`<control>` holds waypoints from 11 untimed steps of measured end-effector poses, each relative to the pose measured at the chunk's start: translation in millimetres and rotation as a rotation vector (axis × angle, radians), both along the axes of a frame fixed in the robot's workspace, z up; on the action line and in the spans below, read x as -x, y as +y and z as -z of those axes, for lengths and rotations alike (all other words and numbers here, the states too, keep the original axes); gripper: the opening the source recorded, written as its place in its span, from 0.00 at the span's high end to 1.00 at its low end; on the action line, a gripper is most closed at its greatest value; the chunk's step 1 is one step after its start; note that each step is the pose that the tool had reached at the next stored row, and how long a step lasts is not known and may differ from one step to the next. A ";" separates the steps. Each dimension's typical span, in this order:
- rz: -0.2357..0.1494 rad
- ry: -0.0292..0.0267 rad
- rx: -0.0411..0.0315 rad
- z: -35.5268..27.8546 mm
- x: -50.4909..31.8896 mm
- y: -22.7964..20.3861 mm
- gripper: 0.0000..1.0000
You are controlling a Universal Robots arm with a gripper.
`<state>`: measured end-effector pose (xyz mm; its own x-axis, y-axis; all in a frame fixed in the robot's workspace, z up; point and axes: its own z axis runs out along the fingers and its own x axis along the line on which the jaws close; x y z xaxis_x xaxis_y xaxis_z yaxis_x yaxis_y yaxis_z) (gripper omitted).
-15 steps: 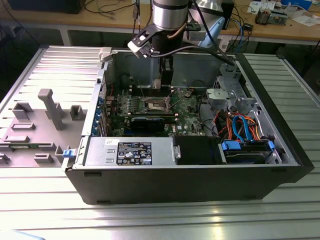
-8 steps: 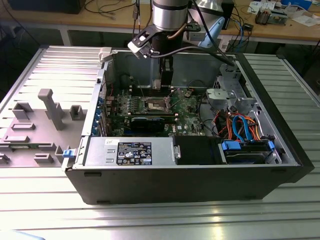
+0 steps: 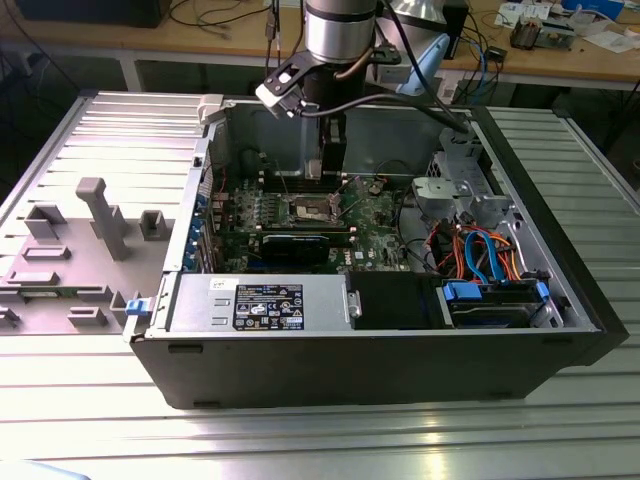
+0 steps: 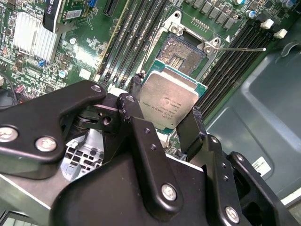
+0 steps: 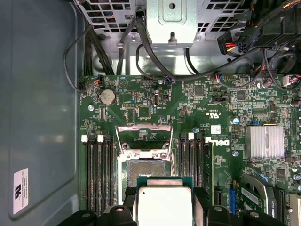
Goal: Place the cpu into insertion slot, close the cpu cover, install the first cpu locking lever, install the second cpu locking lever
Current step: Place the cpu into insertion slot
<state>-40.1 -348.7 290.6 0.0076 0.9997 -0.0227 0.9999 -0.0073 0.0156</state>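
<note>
Gripping the cpu (image 4: 171, 96) by two opposite edges, the gripper (image 4: 165, 104) is closed on the chip, one black finger (image 4: 195, 125) pressed against each side. The silver-grey metal top of the cpu faces both wrist cameras.

1. Position of the cpu. In the first wrist view the cpu (image 5: 163, 205) sits between the fingers of the gripper (image 5: 163, 210), just beside the insertion slot (image 5: 146, 172) and overlapping its near edge. It is held above the motherboard (image 5: 207, 101) and is not seated.

2. Insertion slot. In the second wrist view the insertion slot (image 4: 183, 54) is uncovered, with its field of contacts exposed.

3. Cpu cover. The cpu cover (image 5: 143, 128) stands raised at the far side of the slot, with the board visible through its window cut-out.

4. Locking lever. A thin metal locking lever (image 4: 242, 48) reaches out from one corner of the socket across the adjacent memory slots (image 4: 235, 56). It is not latched down.

5. Surroundings. Memory slots (image 5: 99, 169) flank the socket on both sides. A finned heatsink (image 5: 265, 141) and a coin battery (image 5: 107, 96) are also mounted on the board.

6. Overall placement. In the exterior view the gripper (image 3: 328, 170) hangs inside the open computer case (image 3: 400, 375), over the middle of the motherboard (image 3: 375, 215). The grey power-supply box (image 3: 260, 300) lies along the near wall.
</note>
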 end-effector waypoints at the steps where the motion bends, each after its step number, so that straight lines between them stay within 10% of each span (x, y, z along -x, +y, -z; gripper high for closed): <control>1: 0.000 0.0000 0.0000 0.3 0.0 0.0 0.45; 11: 0.000 0.0000 0.0001 2.1 0.0 0.0 0.45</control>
<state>-40.1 -348.7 288.5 0.0077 0.9997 -0.0228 0.9999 -0.0073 0.0156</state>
